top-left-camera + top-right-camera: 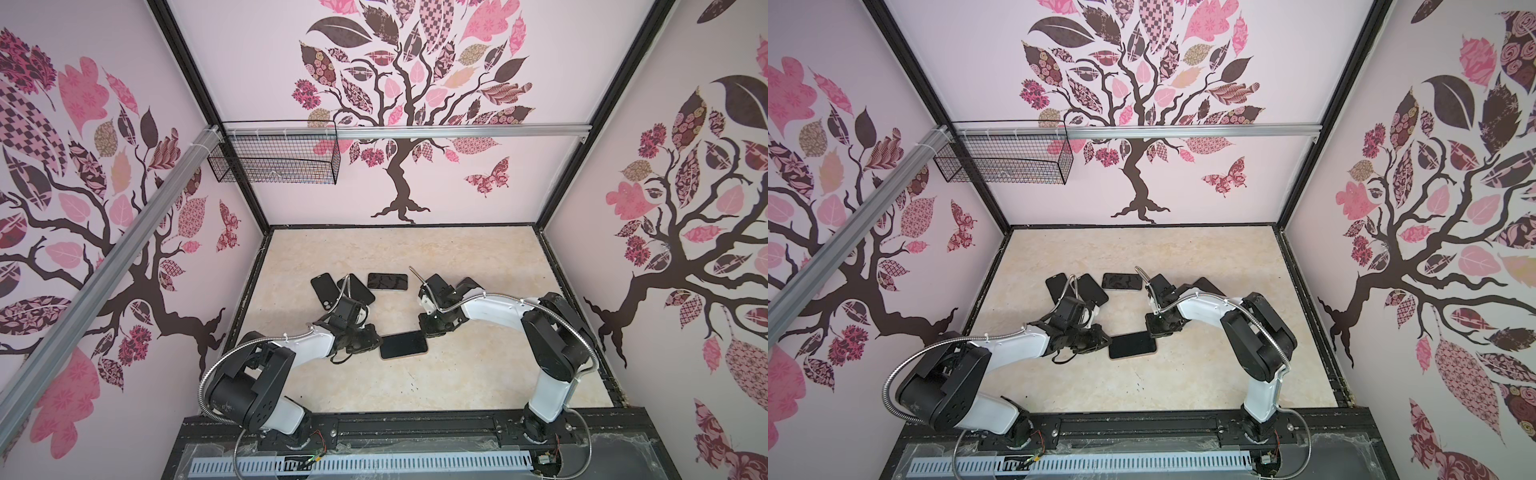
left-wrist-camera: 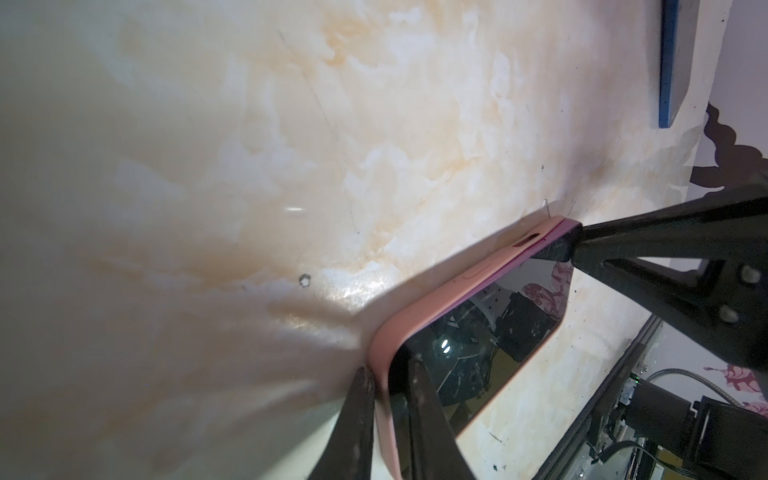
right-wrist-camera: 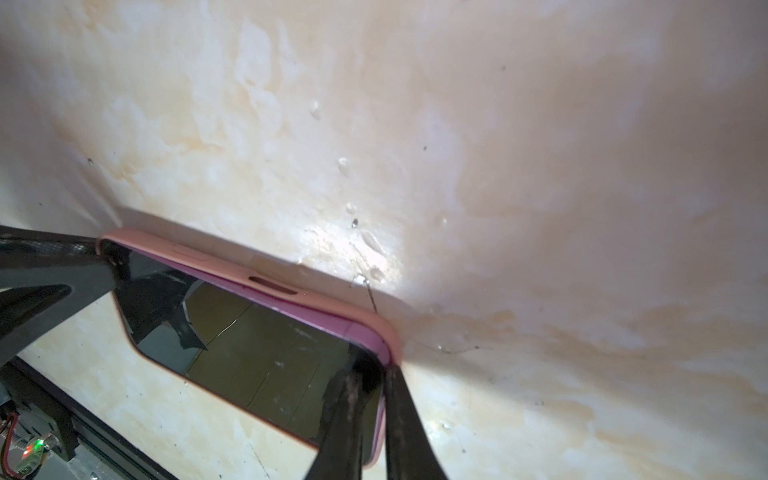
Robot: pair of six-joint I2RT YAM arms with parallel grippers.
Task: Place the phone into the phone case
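Phone [image 1: 403, 345] lies mid-bench [image 1: 415, 257] within the phone case [image 2: 436, 299], whose opposite ends are pinched by left fingers [image 2: 353, 436] and right fingers [image 3: 401, 428]. If the rim is squeezed unevenly, a corner may be left unseated.

Front table [image 1: 415, 382] bare; phone [image 1: 403, 345] mid-table, spare phones [image 1: 387, 281] behind don't obstruct.

The left gripper [image 2: 390, 376] pinches one end of the pink phone case [image 2: 432, 301], the phone [image 2: 490, 332] lying in it, on the marbled desk [image 2: 291, 145]; the right gripper [image 2: 578, 246] touches the far corner.
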